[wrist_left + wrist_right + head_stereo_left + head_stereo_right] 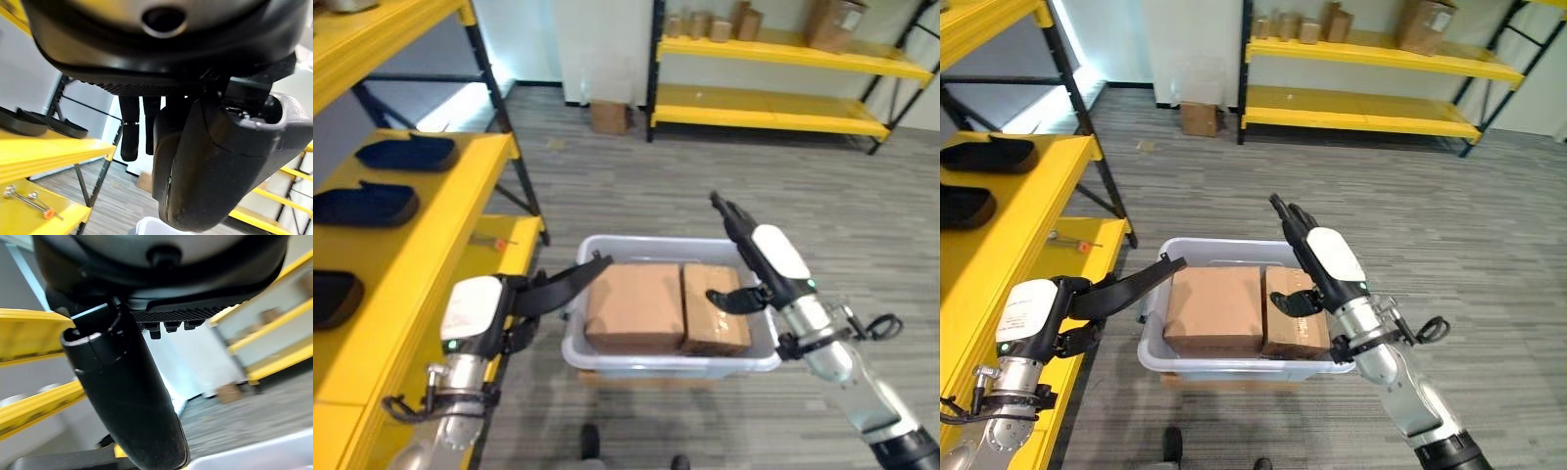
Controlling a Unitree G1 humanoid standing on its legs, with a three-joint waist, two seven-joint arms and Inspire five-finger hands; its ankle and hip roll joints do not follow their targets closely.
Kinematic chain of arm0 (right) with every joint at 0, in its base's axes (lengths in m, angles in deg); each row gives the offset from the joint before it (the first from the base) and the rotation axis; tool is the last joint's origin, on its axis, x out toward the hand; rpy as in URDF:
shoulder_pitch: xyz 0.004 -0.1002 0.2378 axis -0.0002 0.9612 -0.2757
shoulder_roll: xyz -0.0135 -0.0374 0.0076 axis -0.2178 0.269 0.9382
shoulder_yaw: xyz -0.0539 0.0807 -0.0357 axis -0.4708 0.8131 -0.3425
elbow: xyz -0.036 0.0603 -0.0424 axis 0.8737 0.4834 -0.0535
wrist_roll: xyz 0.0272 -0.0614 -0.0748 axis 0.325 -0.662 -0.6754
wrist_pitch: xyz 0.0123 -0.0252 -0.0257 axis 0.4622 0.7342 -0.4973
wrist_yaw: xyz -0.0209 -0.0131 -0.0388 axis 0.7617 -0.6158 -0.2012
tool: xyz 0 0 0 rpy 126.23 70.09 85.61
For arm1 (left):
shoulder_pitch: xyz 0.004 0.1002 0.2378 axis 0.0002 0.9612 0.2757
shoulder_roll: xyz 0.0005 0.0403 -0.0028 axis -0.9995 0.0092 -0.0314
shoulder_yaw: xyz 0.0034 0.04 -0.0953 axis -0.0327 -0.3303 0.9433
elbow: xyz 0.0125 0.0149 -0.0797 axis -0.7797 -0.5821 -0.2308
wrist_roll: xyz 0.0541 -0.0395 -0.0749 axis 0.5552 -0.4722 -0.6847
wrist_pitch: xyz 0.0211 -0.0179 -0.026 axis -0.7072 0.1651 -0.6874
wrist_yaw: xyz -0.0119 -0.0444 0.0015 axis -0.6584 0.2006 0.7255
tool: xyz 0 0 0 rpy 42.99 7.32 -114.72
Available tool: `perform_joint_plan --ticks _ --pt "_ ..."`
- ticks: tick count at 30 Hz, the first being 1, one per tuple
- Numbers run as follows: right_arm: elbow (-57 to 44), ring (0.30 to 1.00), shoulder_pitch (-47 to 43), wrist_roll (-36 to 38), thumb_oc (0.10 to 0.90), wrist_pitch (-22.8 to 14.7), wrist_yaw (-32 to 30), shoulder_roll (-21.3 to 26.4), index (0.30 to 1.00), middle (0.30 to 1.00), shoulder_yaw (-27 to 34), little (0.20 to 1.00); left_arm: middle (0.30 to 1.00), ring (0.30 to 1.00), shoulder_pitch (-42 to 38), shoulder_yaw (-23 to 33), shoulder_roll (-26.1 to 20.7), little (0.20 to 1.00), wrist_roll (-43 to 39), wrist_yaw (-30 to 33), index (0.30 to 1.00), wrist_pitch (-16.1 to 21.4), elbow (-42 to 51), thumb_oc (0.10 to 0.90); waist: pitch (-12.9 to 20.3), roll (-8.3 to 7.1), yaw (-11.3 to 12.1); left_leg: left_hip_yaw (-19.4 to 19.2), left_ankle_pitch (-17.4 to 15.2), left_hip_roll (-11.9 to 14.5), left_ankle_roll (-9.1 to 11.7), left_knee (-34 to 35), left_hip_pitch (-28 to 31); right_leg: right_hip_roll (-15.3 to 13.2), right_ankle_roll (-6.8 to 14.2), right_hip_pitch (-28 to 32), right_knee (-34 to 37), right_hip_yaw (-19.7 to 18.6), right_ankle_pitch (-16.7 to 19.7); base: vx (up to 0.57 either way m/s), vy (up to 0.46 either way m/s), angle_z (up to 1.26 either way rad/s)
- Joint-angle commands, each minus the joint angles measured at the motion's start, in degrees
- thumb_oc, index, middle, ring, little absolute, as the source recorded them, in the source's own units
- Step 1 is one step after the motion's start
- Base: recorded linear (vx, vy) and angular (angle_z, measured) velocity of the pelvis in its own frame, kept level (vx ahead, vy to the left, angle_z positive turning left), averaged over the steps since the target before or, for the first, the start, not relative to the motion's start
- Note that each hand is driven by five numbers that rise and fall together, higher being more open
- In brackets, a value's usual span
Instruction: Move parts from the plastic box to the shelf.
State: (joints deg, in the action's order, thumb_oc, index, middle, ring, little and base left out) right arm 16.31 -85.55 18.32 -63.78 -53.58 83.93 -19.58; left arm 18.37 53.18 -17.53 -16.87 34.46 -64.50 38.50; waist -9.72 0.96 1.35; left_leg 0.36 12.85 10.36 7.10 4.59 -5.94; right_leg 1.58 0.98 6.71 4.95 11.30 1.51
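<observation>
Box (607, 354), pale plastic, on the floor beside the yellow shelf (431, 245). Contents: two brown cartons side by side, filling it almost wall to wall; the larger carton (634, 305) toward the shelf, the smaller one (715, 308) on the robot's right. Both closed and lying flat, neither lifted.

Left hand (563, 282): fingers closed on a dark shallow tray, its end reaching over the box's near-shelf rim toward the larger carton.

Right hand (749, 250): fingers straight and raised above the far corner, thumb turned in over the smaller carton; holds nothing.

Step in hand, as judged: carrying the dark tray to the shelf with the left hand. Advice: clear the rim before turning to the shelf.

Shelf, near tiers: three dark shallow trays (406, 152), contents not discernible; lower tier carries a small tool with an orange tip (494, 241).

Far rack (773, 108): cartons and small containers on the upper tier.
</observation>
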Motion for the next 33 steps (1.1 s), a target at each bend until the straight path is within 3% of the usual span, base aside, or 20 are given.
perform_joint_plan --ticks 1,3,6,8,9,11,12,16,18,31,32,33 --pt "-2.3 1.0 -9.6 2.1 0.9 -4.5 -5.3 0.4 1.0 1.0 1.7 1.0 0.3 0.3 -11.1 1.9 -0.5 0.3 0.6 7.3 0.3 3.3 3.8 0.4 0.2 -0.56 0.7 3.0 4.0 3.5 2.5 0.3 0.9 -4.2 0.8 -5.8 -7.1 3.9 -5.0 -0.18 -0.049 0.86" --pt "-1.9 1.0 -10.8 1.1 0.9 -4.2 -6.3 0.6 1.0 1.0 1.4 1.0 0.3 0.3 -13.3 0.5 -0.8 0.3 0.7 7.7 0.3 3.3 3.6 0.4 -0.3 -0.98 0.4 1.4 3.3 2.3 1.3 -0.4 0.1 -5.5 0.7 -7.2 -7.2 6.1 -4.5 -0.19 -0.07 0.64" --pt "-1.6 1.0 -11.1 0.2 0.9 -4.0 -7.1 -0.3 1.0 1.0 0.5 1.0 0.3 0.3 -15.2 -0.9 -0.3 0.3 0.7 7.9 0.3 3.9 4.5 0.4 0.4 -2.3 -0.3 -1.0 -4.7 0.3 -1.7 -10.9 0.6 -7.2 0.4 -9.0 -6.5 7.4 -3.1 -0.15 -0.115 0.7" --pt "-1.7 1.0 -10.4 -0.1 0.9 -4.1 -7.1 -1.0 1.0 1.0 0.3 1.0 0.3 0.3 -16.2 -1.7 0.0 0.3 1.1 7.7 0.3 3.9 4.7 0.4 1.2 -2.59 -0.9 -3.8 -9.4 -0.2 -2.4 -16.7 2.3 -7.5 0.1 -9.0 -5.8 9.0 -3.1 -0.08 -0.076 0.71" --pt "-1.8 1.0 -9.0 -0.2 0.9 -4.0 -6.9 -1.6 1.0 1.0 0.6 1.0 0.3 0.3 -16.5 -2.1 0.2 0.3 1.6 7.5 0.3 4.2 5.1 0.4 1.8 -2.45 -1.7 -5.7 -12.5 -0.5 -2.7 -19.4 4.6 -7.5 0.0 -8.8 -5.3 10.4 -3.0 -0.04 0.001 0.89" --pt "-1.9 1.0 -7.9 -0.2 0.9 -3.9 -6.9 -1.7 1.0 1.0 1.2 1.0 0.3 0.3 -16.4 -2.2 0.3 0.3 1.7 7.5 0.3 4.4 5.5 0.4 2.0 -2.15 -2.2 -6.4 -13.6 -0.5 -2.7 -20.0 6.1 -7.5 0.1 -8.4 -5.5 11.4 -3.0 0.01 0.067 0.88" --pt "-1.9 1.0 -6.4 0.1 0.9 -3.8 -6.7 -2.1 1.0 1.0 2.2 1.0 0.3 0.3 -16.7 -2.6 0.5 0.3 1.6 7.1 0.3 4.6 5.6 0.4 2.8 -1.27 -3.3 -6.7 -16.0 -0.7 -2.2 -18.7 9.3 -7.4 0.6 -8.3 -6.0 11.8 -3.7 0.06 0.086 0.94" --pt "-2.9 1.0 -2.4 0.3 0.9 -3.8 -7.0 -2.0 1.0 1.0 4.8 1.0 0.3 0.3 -16.0 -3.7 0.9 0.3 1.6 6.4 0.3 5.1 5.9 0.4 4.1 -0.33 -4.8 -9.5 -17.4 -1.0 -2.5 -10.0 12.4 -8.6 2.1 -7.7 -6.7 13.8 -2.8 0.01 0.175 0.7" --pt "-2.8 1.0 -0.2 0.0 0.9 -3.6 -6.7 -2.7 1.0 1.0 5.8 1.0 0.3 0.3 -15.0 -4.3 0.8 0.3 2.5 6.1 0.3 5.2 6.4 0.4 5.4 0.1 -4.2 -8.9 -18.0 -2.9 -3.4 -3.6 14.4 -9.9 3.2 -7.8 -6.5 14.0 -1.4 -0.02 0.321 0.95" --pt "-1.1 1.0 1.8 -1.2 0.9 -2.2 -5.3 -4.9 1.0 1.0 5.5 1.0 0.3 0.3 -12.5 -4.4 0.1 0.3 2.1 4.8 0.3 5.5 7.2 0.4 5.2 -2.33 -1.6 -5.8 -17.9 -9.7 -7.9 -0.2 14.1 -16.0 7.7 -8.3 -7.5 14.9 4.1 -0.05 0.173 0.1" --pt "-0.7 1.0 2.0 -2.2 0.9 -1.8 -5.0 -5.9 1.0 1.0 5.1 1.0 0.3 0.3 -11.7 -4.2 -0.2 0.3 2.2 4.5 0.3 5.5 7.1 0.4 5.2 -3.03 -0.9 -5.0 -18.0 -11.8 -9.1 0.3 14.3 -18.2 9.2 -8.4 -7.5 14.9 6.0 -0.09 0.272 0.16" --pt "-0.7 1.0 1.9 -2.6 0.9 -1.7 -5.0 -6.2 1.0 1.0 4.8 1.0 0.3 0.3 -11.6 -4.2 -0.1 0.3 2.2 4.5 0.3 5.5 7.1 0.4 5.1 -3.15 -0.8 -5.0 -18.0 -12.3 -9.4 0.4 14.3 -18.8 9.5 -8.5 -7.6 14.8 6.5 -0.1 0.281 0.17"
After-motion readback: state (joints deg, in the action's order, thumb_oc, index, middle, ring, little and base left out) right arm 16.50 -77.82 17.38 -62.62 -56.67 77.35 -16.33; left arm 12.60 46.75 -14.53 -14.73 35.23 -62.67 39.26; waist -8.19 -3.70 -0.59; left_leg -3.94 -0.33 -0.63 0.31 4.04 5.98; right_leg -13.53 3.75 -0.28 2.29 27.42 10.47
